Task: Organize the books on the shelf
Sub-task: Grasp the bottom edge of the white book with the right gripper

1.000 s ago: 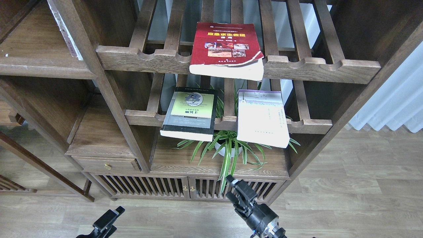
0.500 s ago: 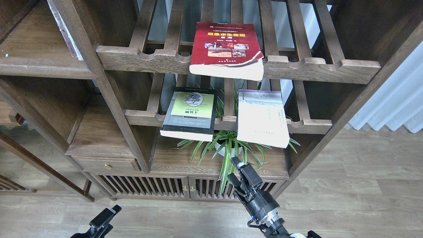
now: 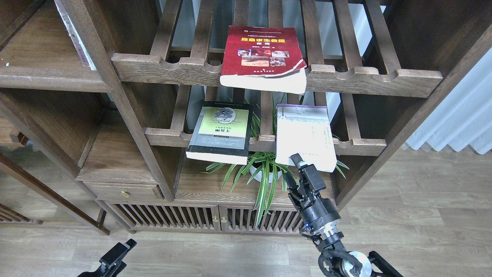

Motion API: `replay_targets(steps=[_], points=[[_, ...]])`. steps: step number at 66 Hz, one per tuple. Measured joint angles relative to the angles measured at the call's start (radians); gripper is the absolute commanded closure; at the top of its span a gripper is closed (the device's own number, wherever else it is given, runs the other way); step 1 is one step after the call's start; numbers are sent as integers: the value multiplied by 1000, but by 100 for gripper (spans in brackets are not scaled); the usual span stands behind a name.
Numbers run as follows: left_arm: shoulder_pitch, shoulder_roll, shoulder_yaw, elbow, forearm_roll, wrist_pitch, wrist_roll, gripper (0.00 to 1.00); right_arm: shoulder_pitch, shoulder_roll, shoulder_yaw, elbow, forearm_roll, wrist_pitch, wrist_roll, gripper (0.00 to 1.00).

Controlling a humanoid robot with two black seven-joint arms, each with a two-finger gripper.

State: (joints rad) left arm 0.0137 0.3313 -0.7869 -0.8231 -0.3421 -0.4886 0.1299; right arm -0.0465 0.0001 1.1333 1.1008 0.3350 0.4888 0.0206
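Observation:
The thick red book [image 3: 263, 54] lies flat on the upper slatted rack, its front edge overhanging. The black-grey book with the yellow-green panel [image 3: 222, 130] and the pale lavender-white book [image 3: 305, 134] lie side by side on the lower slatted rack, both overhanging. A solid shelf board with a rounded front edge [image 3: 50, 81] is at the upper left. My right gripper [image 3: 291, 166] is open and empty, with its upper fingertip overlapping the lavender book's front edge in view. My left gripper [image 3: 125, 248] is low at the bottom left, dark and small.
A potted spider plant [image 3: 265, 173] stands on the solid board [image 3: 207, 190] under the lower rack, right beside my right gripper. Another solid board [image 3: 115, 161] with a small drawer sits at the left. Slatted cabinet doors [image 3: 180, 219] are below. White curtains [image 3: 461, 115] hang at the right.
My right gripper has risen and moved right, from in front of the cabinet doors to the lavender book's front edge. My left gripper has moved slightly left.

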Motion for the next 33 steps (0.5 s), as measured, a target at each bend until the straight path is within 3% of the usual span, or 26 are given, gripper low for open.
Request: replay_targets(steps=[13, 27, 33], points=[[-3, 0, 0, 2, 0, 0, 0, 0, 12, 0, 10, -37, 18, 0, 47, 42], [-14, -1, 0, 9, 1, 0, -1, 0, 43, 0, 17, -81, 24, 0, 78, 48], [-17, -2, 0, 15, 2, 0, -1, 0, 47, 0, 17, -84, 25, 0, 89, 63]])
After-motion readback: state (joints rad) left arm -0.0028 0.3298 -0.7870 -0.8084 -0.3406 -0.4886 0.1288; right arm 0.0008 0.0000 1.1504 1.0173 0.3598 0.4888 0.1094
